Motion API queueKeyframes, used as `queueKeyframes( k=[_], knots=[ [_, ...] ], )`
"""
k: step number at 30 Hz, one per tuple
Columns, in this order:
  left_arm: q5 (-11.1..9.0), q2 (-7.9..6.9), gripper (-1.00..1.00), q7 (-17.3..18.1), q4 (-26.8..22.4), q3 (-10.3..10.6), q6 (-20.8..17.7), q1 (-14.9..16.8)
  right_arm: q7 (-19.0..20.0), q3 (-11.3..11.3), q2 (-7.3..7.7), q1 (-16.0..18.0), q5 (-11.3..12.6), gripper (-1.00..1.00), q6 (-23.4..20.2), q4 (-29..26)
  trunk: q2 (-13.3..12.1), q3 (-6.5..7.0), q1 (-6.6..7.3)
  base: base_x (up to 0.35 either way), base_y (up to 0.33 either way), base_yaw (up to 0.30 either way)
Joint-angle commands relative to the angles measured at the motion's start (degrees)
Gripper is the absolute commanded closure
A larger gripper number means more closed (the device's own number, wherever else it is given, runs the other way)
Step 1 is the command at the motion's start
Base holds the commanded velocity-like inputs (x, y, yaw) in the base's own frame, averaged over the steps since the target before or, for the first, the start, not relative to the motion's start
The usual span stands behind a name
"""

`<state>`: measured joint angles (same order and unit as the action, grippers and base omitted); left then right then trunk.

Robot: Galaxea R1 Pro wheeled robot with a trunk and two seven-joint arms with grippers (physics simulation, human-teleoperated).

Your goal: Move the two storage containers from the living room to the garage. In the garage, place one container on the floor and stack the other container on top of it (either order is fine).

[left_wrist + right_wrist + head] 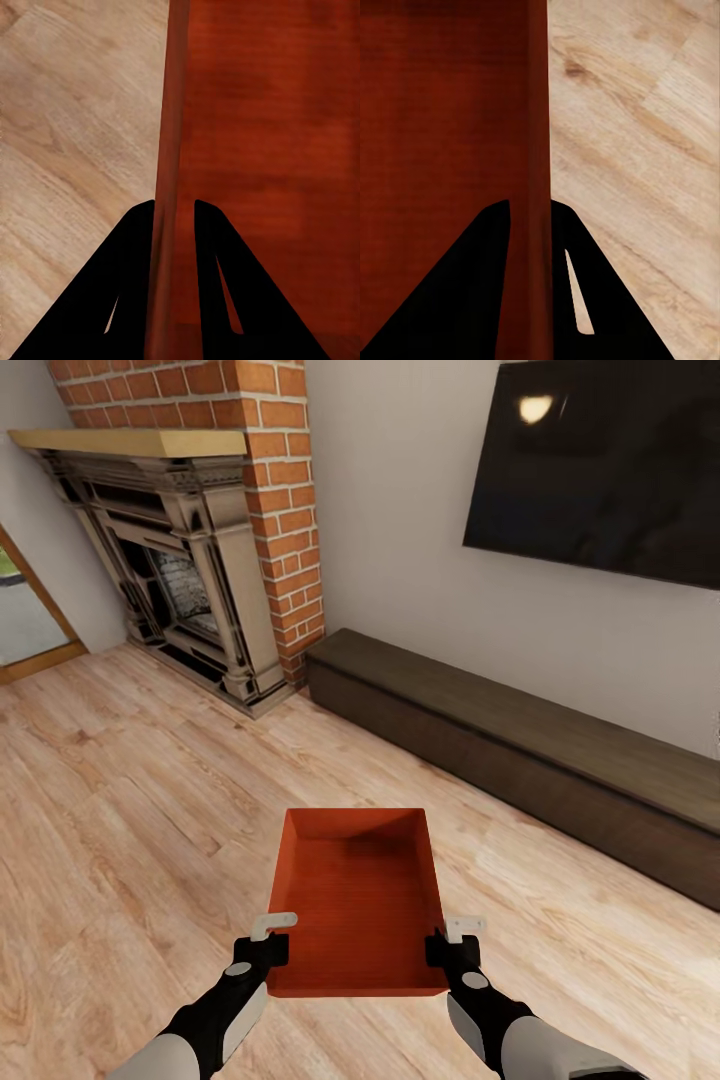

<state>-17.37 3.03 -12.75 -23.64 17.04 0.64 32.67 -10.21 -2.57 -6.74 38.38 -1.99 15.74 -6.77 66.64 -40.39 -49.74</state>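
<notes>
One orange-red storage container [355, 905] is held in front of me over the light wood planks of the living room, open side up and empty. My left gripper [268, 950] is shut on its left wall near the near corner, and my right gripper [447, 952] is shut on its right wall. In the left wrist view the two black fingers [127, 285] straddle the container wall [169, 150]. The right wrist view shows the same grip, with black fingers [484, 285] on either side of the wall [538, 112].
A long dark low bench [520, 755] runs along the white wall on the right, under a black TV [600, 460]. A red brick fireplace [200, 550] stands at the back left, with a doorway [25, 610] at the far left. Wood plank flooring [130, 810] spreads around me.
</notes>
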Motion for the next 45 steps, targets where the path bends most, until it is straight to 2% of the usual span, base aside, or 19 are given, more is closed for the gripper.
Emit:
queueKeyframes(
  k=[1,45],
  knots=[
    [0.1,-0.01,1.00,-1.8,0.0,-0.4,0.1,0.0,-0.4,2.5,-0.26,0.0,-0.2,1.00,0.1,0.0,-0.4,0.24,0.22,0.000,0.000,0.000],
    [0.1,-0.03,1.00,-1.8,-0.1,-0.4,0.1,0.0,-0.4,2.4,-0.29,0.0,-0.2,1.00,0.2,0.0,-18.0,12.14,9.89,0.000,0.000,0.000]
  ],
)
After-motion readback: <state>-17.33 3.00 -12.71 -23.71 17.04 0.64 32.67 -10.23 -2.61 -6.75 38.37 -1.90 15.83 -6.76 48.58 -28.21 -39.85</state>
